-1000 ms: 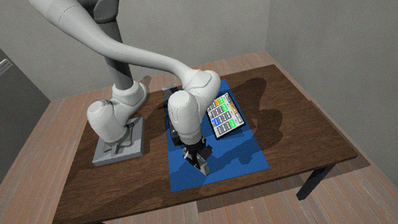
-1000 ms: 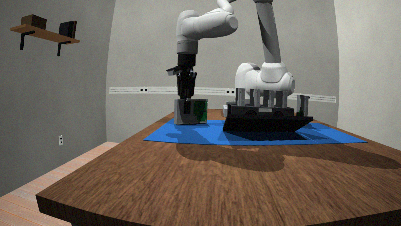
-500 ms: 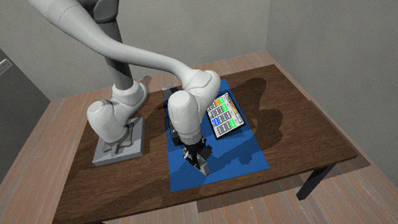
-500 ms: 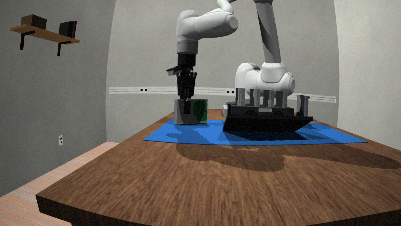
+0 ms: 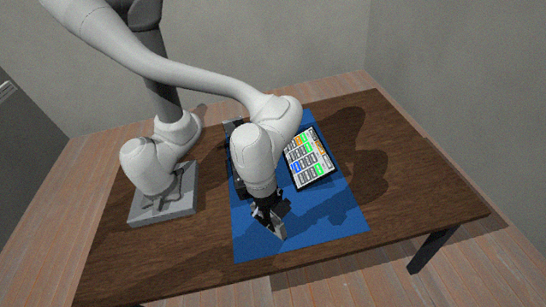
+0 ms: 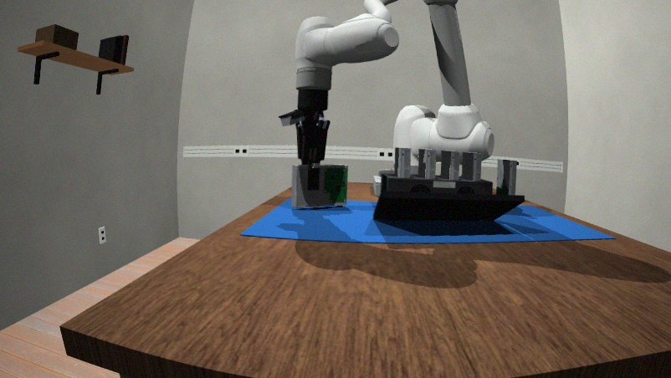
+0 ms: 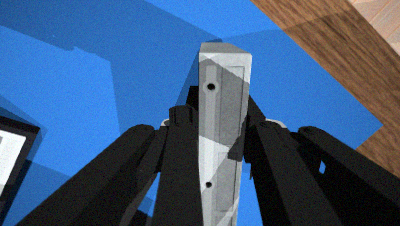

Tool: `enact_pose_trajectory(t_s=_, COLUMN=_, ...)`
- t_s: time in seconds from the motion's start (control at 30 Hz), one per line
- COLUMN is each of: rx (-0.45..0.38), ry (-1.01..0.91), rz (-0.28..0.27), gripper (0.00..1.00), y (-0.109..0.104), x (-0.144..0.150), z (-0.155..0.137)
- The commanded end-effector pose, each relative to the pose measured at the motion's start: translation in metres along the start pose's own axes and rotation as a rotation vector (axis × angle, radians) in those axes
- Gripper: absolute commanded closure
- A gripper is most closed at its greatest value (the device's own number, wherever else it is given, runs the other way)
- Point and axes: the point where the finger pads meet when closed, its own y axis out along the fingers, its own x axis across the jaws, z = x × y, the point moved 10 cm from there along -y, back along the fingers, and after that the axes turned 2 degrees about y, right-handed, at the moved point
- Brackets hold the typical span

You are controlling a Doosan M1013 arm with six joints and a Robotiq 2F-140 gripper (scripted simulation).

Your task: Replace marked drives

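Observation:
My gripper [image 5: 271, 223] [image 6: 313, 177] [image 7: 216, 102] is shut on a grey drive [image 6: 300, 190] [image 7: 225, 105] with a green board on its side. The drive stands on its long edge at the mat's near end in the top view; whether it touches the mat [image 5: 251, 248] [image 6: 269, 227] [image 7: 65, 90] is hard to tell. The dock [image 5: 242, 192] [image 6: 437, 186] is partly hidden by the arm and screen; several drives stand up from it. Another drive [image 5: 233, 123] [image 6: 506, 177] stands beyond the dock's far end. The screen [image 5: 309, 158] shows green, orange and blue cells, text too small to read.
The black back of the screen [image 6: 446, 207] leans in front of the dock in the exterior view. Its corner [image 7: 32, 129] shows at the left in the wrist view. The table edge [image 7: 320, 45] lies close to the held drive. The arm's base stands beside the mat.

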Motion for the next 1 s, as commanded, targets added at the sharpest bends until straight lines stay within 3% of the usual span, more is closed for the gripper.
enact_pose_trajectory(t_s=0.0, rx=0.001, ry=0.000, rz=0.001, gripper=0.90, y=-0.003, x=0.000, z=0.000)
enact_pose_trajectory(t_s=0.97, rx=0.001, ry=0.000, rz=0.001, gripper=0.90, y=-0.044, x=0.000, z=0.000)
